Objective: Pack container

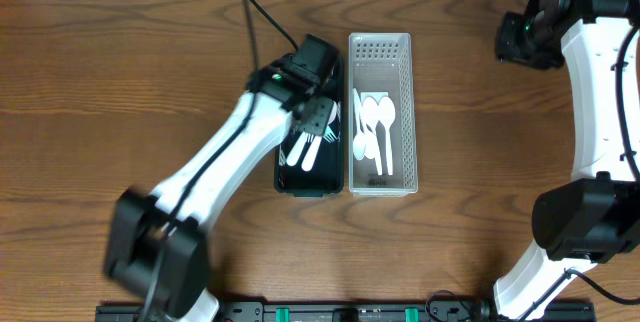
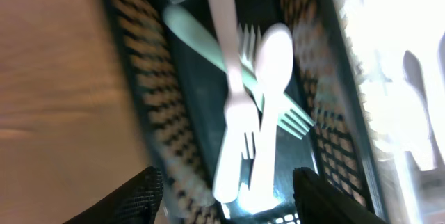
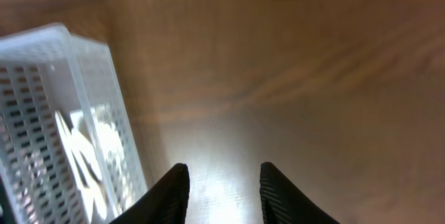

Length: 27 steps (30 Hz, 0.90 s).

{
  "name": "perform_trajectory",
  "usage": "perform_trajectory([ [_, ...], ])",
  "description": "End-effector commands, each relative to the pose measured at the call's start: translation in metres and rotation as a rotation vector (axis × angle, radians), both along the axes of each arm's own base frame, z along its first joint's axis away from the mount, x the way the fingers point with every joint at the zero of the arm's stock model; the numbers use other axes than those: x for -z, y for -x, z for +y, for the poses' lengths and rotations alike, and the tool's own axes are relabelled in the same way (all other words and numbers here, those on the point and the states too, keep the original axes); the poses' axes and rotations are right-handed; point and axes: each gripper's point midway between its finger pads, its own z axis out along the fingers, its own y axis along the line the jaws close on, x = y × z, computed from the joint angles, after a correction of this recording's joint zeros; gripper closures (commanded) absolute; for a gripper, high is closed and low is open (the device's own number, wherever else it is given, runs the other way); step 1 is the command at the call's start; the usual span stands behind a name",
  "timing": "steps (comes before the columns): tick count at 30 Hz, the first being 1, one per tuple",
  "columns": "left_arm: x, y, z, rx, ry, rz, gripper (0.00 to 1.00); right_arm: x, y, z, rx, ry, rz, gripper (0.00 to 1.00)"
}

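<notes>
Left jaws apart and empty, just above a black bin (image 1: 300, 184) with white forks (image 2: 233, 123), a green fork (image 2: 201, 36) and a white spoon (image 2: 272, 57) crossed in a heap on its floor (all blurred in the wrist view). Touching that bin on its right, a white bin (image 1: 380, 50) with several spoons (image 1: 376, 122) side by side, both mid-way across the bench (image 1: 120, 62). Farthest off, toward the bench's right rear corner, right jaws part-way apart on nothing, well clear of the white bin.
</notes>
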Motion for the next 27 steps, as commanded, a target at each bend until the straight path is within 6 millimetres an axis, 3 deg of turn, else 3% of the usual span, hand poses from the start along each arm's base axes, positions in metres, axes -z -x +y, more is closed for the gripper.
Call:
perform_trajectory([
  [1,-0.08,-0.018,0.032,-0.07,-0.06,-0.255,0.29,-0.006,-0.021,0.016,-0.127,0.045,-0.081,0.63],
  [5,-0.119,-0.035,0.073,-0.2,-0.06,-0.393,0.14,-0.029,-0.059,0.043,-0.197,0.085,-0.262,0.57],
  [6,-0.124,-0.041,0.084,-0.233,-0.052,-0.416,0.13,-0.038,-0.071,0.048,-0.202,0.108,-0.321,0.49],
  [8,-0.133,-0.056,0.107,-0.304,-0.04,-0.466,0.02,-0.057,-0.091,0.056,-0.235,0.16,-0.437,0.31],
  [9,-0.137,-0.064,0.118,-0.337,-0.034,-0.492,0.02,-0.068,-0.101,0.06,-0.25,0.185,-0.495,0.24],
  [10,-0.143,-0.073,0.131,-0.373,-0.025,-0.528,0.02,-0.08,-0.111,0.062,-0.254,0.208,-0.558,0.03],
  [14,-0.174,-0.1,0.176,-0.497,0.01,-0.687,0.02,-0.114,-0.131,0.061,-0.321,0.343,-0.702,0.01],
  [16,-0.185,-0.106,0.198,-0.546,0.013,-0.737,0.02,-0.115,-0.131,0.055,-0.352,0.406,-0.692,0.01],
  [21,-0.184,-0.097,0.232,-0.61,-0.018,-0.728,0.02,-0.122,-0.108,0.023,-0.264,0.457,-0.621,0.01],
  [27,-0.199,-0.066,0.234,-0.615,0.0,-0.777,0.02,-0.184,-0.053,-0.013,-0.089,0.414,-0.748,0.01],
])
